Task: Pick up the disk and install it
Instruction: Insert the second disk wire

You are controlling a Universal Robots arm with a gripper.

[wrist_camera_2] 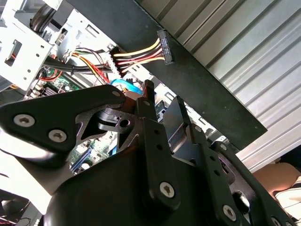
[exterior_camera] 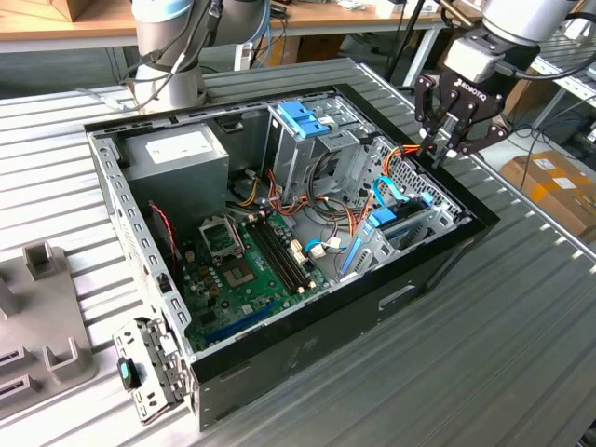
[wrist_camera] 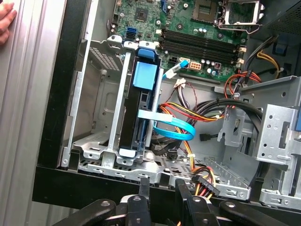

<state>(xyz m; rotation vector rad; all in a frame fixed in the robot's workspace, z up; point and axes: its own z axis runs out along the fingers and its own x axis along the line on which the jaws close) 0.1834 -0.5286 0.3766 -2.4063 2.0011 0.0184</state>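
in the exterior view, from its left to its right, one grey plastic fixture (exterior_camera: 42,317) is seen lying on the slatted metal table (exterior_camera: 521,345), followed by one open black computer case (exterior_camera: 307,321). within the case, one grey power supply box (exterior_camera: 182,154) is located at the exterior view's left, one green motherboard (exterior_camera: 247,270) is seen in front of it, and one blue plastic handle (exterior_camera: 304,118) is mounted on top of one tall metal cage (exterior_camera: 312,154) near the middle. at the exterior view's right end of the case, the disk (exterior_camera: 402,222) is seated edge-up in one metal drive bay (exterior_camera: 424,216); in the first wrist view the disk (wrist_camera: 139,106) is seen standing between the bay rails, with its light-blue carrier uppermost. one gripper (exterior_camera: 445,142) is held above the case wall just beside that bay, and nothing is held in it. two black fingers (wrist_camera_2: 149,115) are counted in the second wrist view, separated by a narrow gap. one person's hand (wrist_camera: 6,21) is visible at the edge of the first wrist view, resting on the table outside the case.
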